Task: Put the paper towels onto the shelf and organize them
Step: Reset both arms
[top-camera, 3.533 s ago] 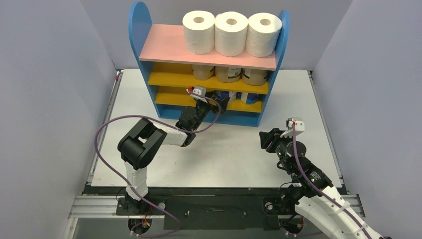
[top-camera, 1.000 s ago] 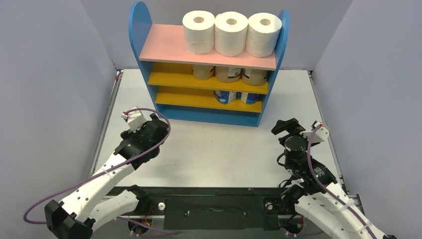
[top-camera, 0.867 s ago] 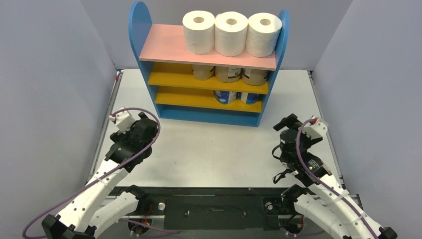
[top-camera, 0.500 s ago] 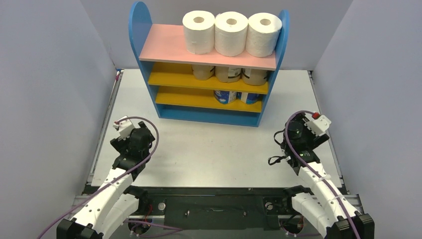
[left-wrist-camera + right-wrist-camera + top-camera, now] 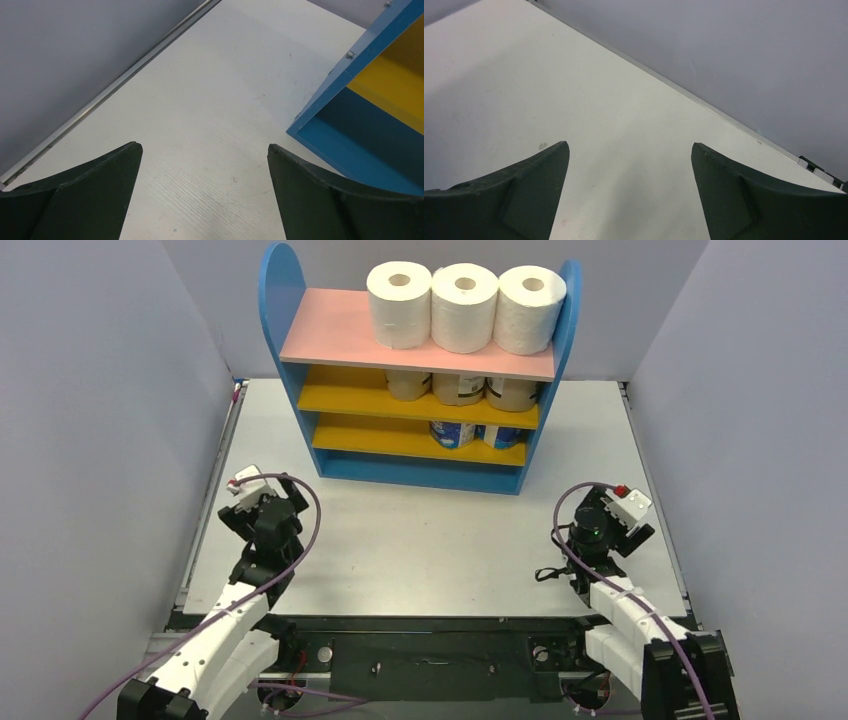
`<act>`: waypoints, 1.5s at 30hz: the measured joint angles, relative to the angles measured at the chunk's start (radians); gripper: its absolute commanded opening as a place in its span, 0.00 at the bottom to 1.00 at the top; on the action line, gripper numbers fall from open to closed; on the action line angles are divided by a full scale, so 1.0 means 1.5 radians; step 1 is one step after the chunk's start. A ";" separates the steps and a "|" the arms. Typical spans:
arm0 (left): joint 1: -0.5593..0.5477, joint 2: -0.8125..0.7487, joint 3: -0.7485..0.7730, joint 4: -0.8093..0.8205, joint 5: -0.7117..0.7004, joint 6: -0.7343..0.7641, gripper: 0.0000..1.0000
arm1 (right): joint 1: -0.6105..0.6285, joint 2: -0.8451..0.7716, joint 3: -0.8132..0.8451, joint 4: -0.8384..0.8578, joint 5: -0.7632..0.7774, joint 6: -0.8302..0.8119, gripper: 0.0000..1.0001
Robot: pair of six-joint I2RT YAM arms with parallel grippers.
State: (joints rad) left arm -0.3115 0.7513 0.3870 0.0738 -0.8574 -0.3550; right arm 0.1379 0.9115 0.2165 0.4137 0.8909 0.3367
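Paper towels (image 5: 463,308) on shelf (image 5: 330,330); white table (image 5: 430,530), grey walls (image 5: 100,390); left gripper (image 5: 202,150), right gripper (image 5: 629,147) wide.

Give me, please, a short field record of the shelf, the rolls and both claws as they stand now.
shelf: upright at the far side of the table
top board: three white rolls, side by side toward the right end
upper yellow board: three tan rolls, partly hidden under the top board
lower yellow board: two blue-and-white rolls
left claw: open, empty, over bare table near the shelf's corner
right claw: open, empty, over bare table
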 measured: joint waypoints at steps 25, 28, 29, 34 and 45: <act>0.079 0.292 -0.061 0.315 0.140 0.116 0.96 | -0.009 0.241 -0.050 0.436 -0.110 -0.104 0.88; 0.100 0.327 -0.066 0.378 0.186 0.140 0.96 | -0.009 0.248 -0.028 0.430 -0.122 -0.108 0.88; 0.110 0.335 -0.068 0.397 0.199 0.141 0.96 | -0.009 0.253 -0.022 0.429 -0.129 -0.111 0.88; 0.152 0.383 -0.069 0.480 0.269 0.139 0.96 | -0.004 0.300 -0.015 0.442 -0.170 -0.133 0.89; 0.161 0.469 -0.083 0.591 0.375 0.153 0.96 | -0.009 0.308 -0.013 0.438 -0.173 -0.129 0.89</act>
State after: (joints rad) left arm -0.0692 1.4548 0.2630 0.9596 -0.2943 -0.1253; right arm 0.1246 1.3743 0.1967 1.0706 0.6308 0.1425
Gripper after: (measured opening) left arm 0.965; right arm 0.892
